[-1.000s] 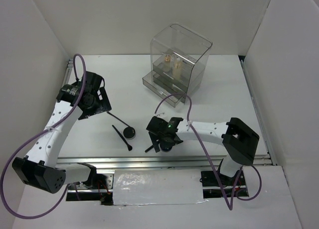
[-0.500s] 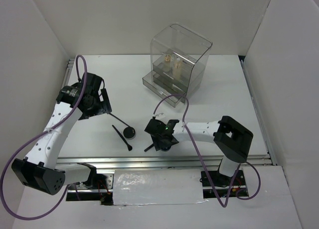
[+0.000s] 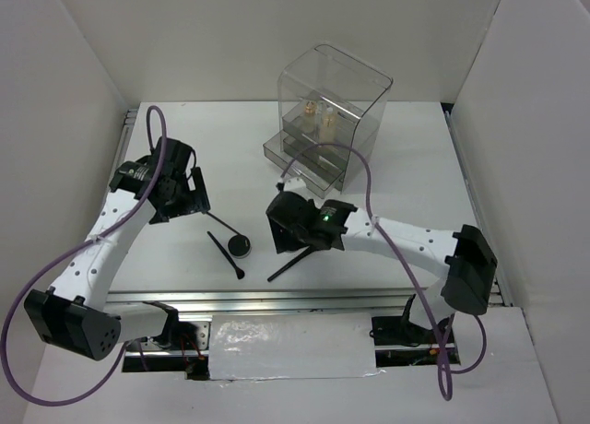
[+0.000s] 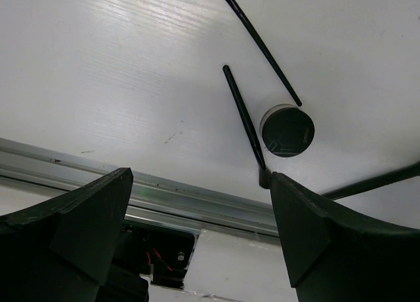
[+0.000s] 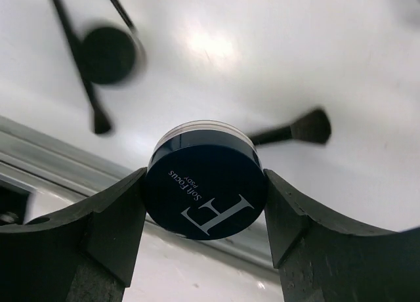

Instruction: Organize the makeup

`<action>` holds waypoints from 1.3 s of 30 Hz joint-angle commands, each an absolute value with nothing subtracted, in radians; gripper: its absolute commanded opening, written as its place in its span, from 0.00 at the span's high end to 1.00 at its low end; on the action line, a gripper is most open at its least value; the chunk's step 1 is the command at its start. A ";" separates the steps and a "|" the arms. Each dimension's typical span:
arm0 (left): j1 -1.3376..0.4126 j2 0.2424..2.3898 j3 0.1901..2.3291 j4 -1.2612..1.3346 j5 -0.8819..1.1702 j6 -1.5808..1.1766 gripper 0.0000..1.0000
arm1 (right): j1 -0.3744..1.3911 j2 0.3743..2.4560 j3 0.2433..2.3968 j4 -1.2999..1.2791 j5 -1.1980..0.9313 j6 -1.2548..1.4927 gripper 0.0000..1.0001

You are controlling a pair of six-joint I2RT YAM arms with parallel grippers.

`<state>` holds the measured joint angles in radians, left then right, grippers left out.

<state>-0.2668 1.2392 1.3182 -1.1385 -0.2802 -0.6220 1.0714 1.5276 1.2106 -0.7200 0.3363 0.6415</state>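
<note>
One round dark jar [image 5: 205, 197] clamped in right end effector [image 5: 205, 184] | left end effector [image 4: 200, 182] wide apart, holding nothing

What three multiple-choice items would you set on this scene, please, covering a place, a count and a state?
1. Where on the table is the loose jar?
A. At the far edge
B. Toward the near edge, beside thin brushes
C. At the right edge

2. How many black brushes lie on the table?
A. One
B. Six
C. Three

3. What is the right hand doing?
A. Gripping a dark-lidded jar
B. Standing open and empty
C. Gripping a brush

Key:
1 B, the top view shows it low on the table with two brushes right by it.
2 C, two lie by the loose jar and one further right.
3 A, both fingers press the sides of the lettered lid.
</note>
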 commanded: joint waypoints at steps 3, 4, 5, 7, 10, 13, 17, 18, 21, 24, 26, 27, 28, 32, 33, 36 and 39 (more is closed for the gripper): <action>-0.267 1.229 1.302 -1.071 -0.198 -0.571 0.01 | 0.949 1.549 1.403 -0.721 0.402 0.485 0.61; -0.271 1.230 1.304 -1.065 -0.172 -0.557 0.01 | 0.927 1.563 1.442 -0.683 0.403 0.454 0.61; -0.276 1.227 1.310 -1.060 -0.161 -0.548 0.01 | 0.899 1.581 1.469 -0.674 0.400 0.396 0.61; -0.299 1.233 1.322 -1.049 -0.149 -0.523 0.01 | 0.812 1.663 1.573 -0.698 0.381 0.344 0.62; -0.345 1.267 1.333 -1.057 -0.146 -0.494 0.01 | 0.747 1.772 1.687 -0.703 0.367 0.308 0.61; -0.409 1.304 1.338 -1.054 -0.164 -0.485 0.00 | 0.695 1.865 1.785 -0.712 0.351 0.285 0.61; -0.466 1.336 1.338 -1.029 -0.163 -0.465 0.01 | 0.646 1.962 1.881 -0.732 0.338 0.281 0.60; -0.478 1.338 1.336 -1.019 -0.153 -0.457 0.01 | 0.643 1.973 1.890 -0.733 0.331 0.282 0.59; -0.492 1.336 1.316 -0.982 -0.141 -0.420 0.01 | 0.630 1.997 1.905 -0.727 0.336 0.285 0.57; -0.494 1.347 1.290 -0.951 -0.144 -0.397 0.01 | 0.626 2.017 1.902 -0.726 0.350 0.294 0.54; -0.494 1.361 1.269 -0.924 -0.140 -0.391 0.01 | 0.624 2.023 1.895 -0.719 0.365 0.301 0.52; -0.492 1.364 1.250 -0.913 -0.127 -0.387 0.01 | 0.624 2.023 1.884 -0.712 0.373 0.305 0.52; -0.492 1.368 1.243 -0.902 -0.120 -0.385 0.01 | 0.621 2.022 1.879 -0.707 0.382 0.307 0.51; -0.494 1.364 1.203 -0.842 -0.091 -0.384 0.00 | 0.624 2.017 1.844 -0.680 0.408 0.311 0.46; -0.494 1.361 1.187 -0.822 -0.086 -0.382 0.01 | 0.623 2.020 1.842 -0.678 0.410 0.311 0.45; -0.494 1.355 1.163 -0.795 -0.081 -0.376 0.01 | 0.623 2.028 1.838 -0.681 0.413 0.313 0.36; -0.494 1.362 1.149 -0.784 -0.083 -0.367 0.01 | 0.621 2.022 1.824 -0.669 0.407 0.310 0.23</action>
<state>-0.4900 1.3647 1.1526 -0.8371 -0.0982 -0.3939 0.6273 2.0159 1.8366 -0.7155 0.3828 0.3069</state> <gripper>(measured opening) 0.994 0.761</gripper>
